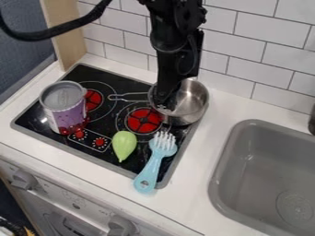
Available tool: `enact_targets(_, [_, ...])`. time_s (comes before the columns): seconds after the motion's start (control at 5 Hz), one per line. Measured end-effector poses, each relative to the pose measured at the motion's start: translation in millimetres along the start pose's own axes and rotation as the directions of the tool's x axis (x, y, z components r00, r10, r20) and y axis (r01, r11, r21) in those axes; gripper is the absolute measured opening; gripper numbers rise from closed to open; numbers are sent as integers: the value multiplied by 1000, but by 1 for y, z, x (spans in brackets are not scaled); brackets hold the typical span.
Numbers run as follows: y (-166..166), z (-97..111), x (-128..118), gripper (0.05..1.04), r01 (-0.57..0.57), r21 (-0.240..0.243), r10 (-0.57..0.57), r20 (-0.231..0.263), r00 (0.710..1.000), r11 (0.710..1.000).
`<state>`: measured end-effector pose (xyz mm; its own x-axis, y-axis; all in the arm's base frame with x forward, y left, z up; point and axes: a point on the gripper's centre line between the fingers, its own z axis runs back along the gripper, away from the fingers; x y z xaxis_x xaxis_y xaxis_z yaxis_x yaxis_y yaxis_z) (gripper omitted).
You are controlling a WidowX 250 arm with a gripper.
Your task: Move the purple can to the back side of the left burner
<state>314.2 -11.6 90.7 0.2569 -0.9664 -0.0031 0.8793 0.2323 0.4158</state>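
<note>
cylindrical purple can (64,109) on glossy stovetop (104,120); claw (164,102) at round metal pot (195,102), can't tell if spread.

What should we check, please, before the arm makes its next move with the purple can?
1. Purple can upright: ok.
2. Can at the back side of the left burner: not ok, it stands at the burner's front left.
3. Gripper at the can: not ok, it is over by the metal pot.
4. Pot handle clear of the left burner's ring: not ok, its end reaches the right side.
5. Green toy and blue brush apart from the can: ok.
6. Burner's left edge: cannot tell, the can hides it.
</note>
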Motion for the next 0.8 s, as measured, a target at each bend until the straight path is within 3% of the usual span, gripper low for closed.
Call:
enact_targets(0.2, [-6, -6, -1, 1000, -3, -28, 2, -12, 1000, 1000])
enact_targets(0.4, [-6, 1, -14, 1000, -48, -32, 47, -55, 997, 998])
enact_targets(0.6, [-3, 21, -40, 1000, -205, -24, 203, -62, 977, 978])
enact_targets(0.8, [-8, 37, -69, 1000, -374, -44, 367, -113, 923, 926])
